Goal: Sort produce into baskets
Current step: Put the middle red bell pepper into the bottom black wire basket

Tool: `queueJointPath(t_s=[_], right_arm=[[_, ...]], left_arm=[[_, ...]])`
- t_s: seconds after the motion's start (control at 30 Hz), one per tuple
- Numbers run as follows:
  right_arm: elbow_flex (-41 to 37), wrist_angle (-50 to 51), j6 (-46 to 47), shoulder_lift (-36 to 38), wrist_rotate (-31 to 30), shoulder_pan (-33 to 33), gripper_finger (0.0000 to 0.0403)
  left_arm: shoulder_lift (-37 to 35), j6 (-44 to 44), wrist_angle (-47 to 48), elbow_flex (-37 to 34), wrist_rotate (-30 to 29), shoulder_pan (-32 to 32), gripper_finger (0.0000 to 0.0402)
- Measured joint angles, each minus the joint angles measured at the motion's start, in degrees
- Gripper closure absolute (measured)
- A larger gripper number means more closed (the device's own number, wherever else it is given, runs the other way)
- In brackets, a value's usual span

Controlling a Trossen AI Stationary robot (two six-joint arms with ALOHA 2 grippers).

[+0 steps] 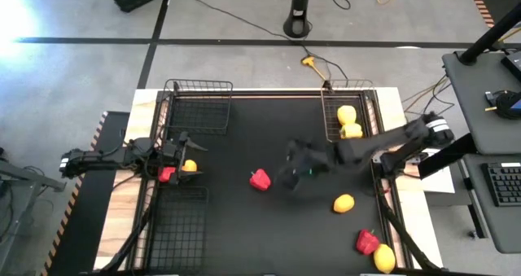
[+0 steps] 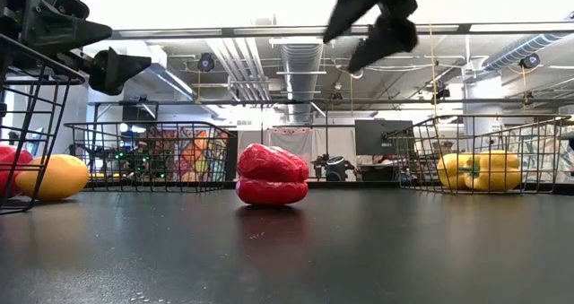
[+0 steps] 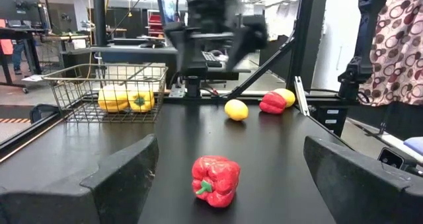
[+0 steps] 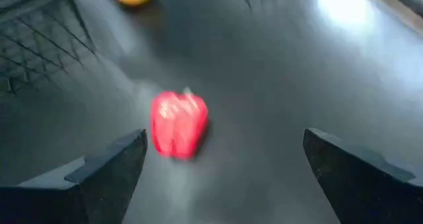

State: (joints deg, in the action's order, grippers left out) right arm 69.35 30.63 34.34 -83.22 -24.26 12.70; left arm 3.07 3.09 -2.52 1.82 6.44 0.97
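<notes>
A red pepper lies on the black table's middle and also shows in the low view. My right gripper hangs open above the table just to its right; in the right wrist view the pepper lies ahead between the fingers, untouched. My left gripper is open and empty at the table's left, facing the pepper. A red piece and a yellow piece lie beside it. Two yellow peppers lie in the far-right basket.
A dark basket stands far left and another near left. A lemon-like oval lies right of centre. A red pepper and a yellow piece lie near the right front corner.
</notes>
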Motion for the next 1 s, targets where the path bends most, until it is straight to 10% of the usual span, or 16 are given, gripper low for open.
queueJointPath(t_s=[1.0], right_arm=[[2.4, -16.4, -1.4, -27.0, -13.2, 11.0, 0.0009]], left_arm=[[10.1, 21.2, -32.8, 0.0, 3.5, -1.7, 0.0041]])
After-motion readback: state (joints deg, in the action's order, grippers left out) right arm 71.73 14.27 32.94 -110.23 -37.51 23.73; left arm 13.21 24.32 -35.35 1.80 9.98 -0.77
